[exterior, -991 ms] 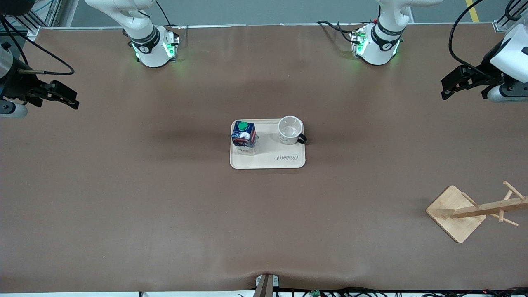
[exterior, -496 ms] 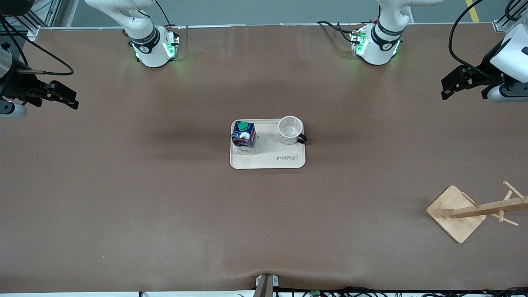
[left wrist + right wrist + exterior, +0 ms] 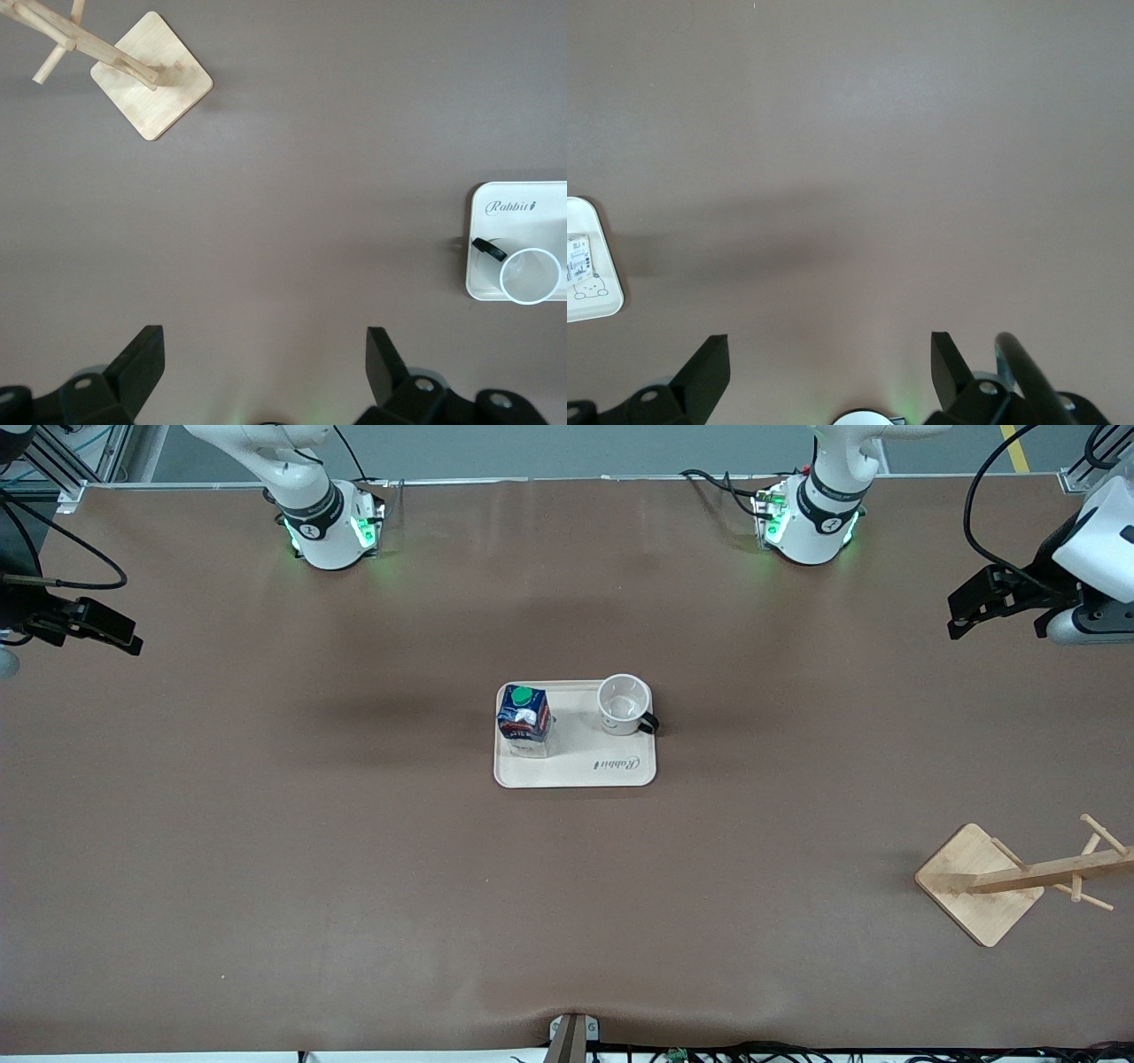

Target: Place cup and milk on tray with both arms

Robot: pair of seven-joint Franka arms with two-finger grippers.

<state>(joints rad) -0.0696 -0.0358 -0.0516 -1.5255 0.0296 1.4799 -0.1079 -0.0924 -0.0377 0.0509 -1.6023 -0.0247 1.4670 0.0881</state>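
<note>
The cream tray (image 3: pixel 620 775) lies mid-table. The dark-blue milk carton (image 3: pixel 524 717) with its green cap stands on the tray's end toward the right arm. The white cup (image 3: pixel 623 704) stands upright on the tray's end toward the left arm, its black handle pointing outward. The left wrist view shows the cup (image 3: pixel 530 276) on the tray (image 3: pixel 496 195). The right wrist view shows a tray corner (image 3: pixel 602 305). My left gripper (image 3: pixel 966 613) is open and empty over bare table at the left arm's end. My right gripper (image 3: pixel 120 638) is open and empty at the right arm's end.
A wooden rack with a square base (image 3: pixel 979 884) and pegged post (image 3: pixel 1054 872) stands near the front camera at the left arm's end; it also shows in the left wrist view (image 3: pixel 152 86). The green-lit bases (image 3: pixel 332 527) (image 3: pixel 802 522) stand along the table's edge farthest from the front camera.
My right gripper has drawn farther away from the tray toward the table's end and slightly up in the front view. The left gripper, cup, milk and tray have not moved.
</note>
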